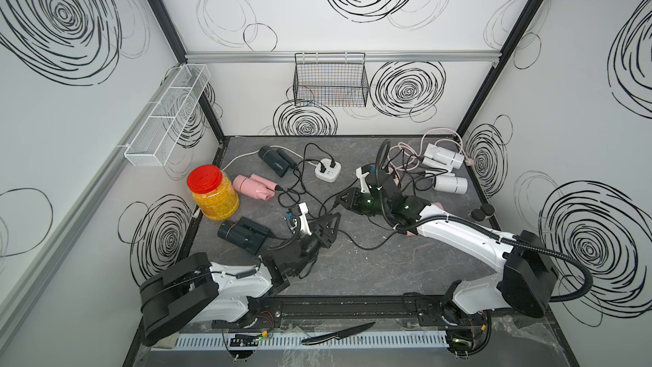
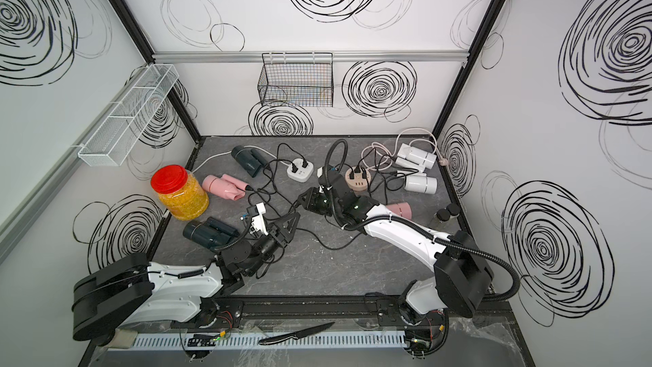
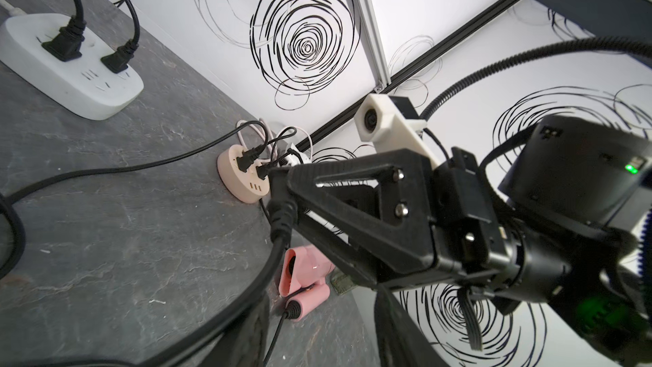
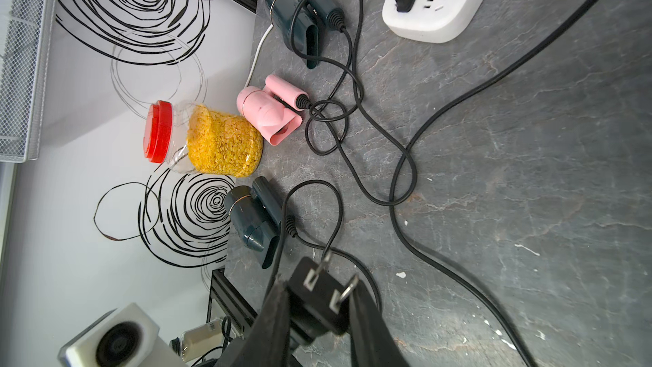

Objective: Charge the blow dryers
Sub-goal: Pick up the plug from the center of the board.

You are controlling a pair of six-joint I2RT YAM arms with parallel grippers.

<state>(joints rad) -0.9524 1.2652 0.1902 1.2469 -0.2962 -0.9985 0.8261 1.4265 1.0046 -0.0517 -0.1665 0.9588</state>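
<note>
Right gripper [image 4: 317, 289] sits mid-table, jaws closed on a black plug [image 4: 315, 307] with its prongs pointing up toward the wrist camera. I cannot trace which dryer its cord runs to. Left gripper [image 2: 295, 218] is just near-left of it, tips close to that cord. Its jaws hold nothing, but I cannot tell how far they stand open or whether they touch anything. Blow dryers, count six, all lying on the table:

- Two dark teal, one far left [image 1: 277, 164] and one near left [image 1: 243, 236], the latter just left of the left gripper.
- Two pink, one at left [image 1: 254, 187] and one [image 2: 400, 210] just right of the right wrist, partly under the arm.
- Two white at far right [image 1: 442, 158] [image 1: 451, 185].

The white power strip [image 1: 328, 170] carries two black plugs, and I see two in the beige round hub [image 2: 356, 178].
</note>
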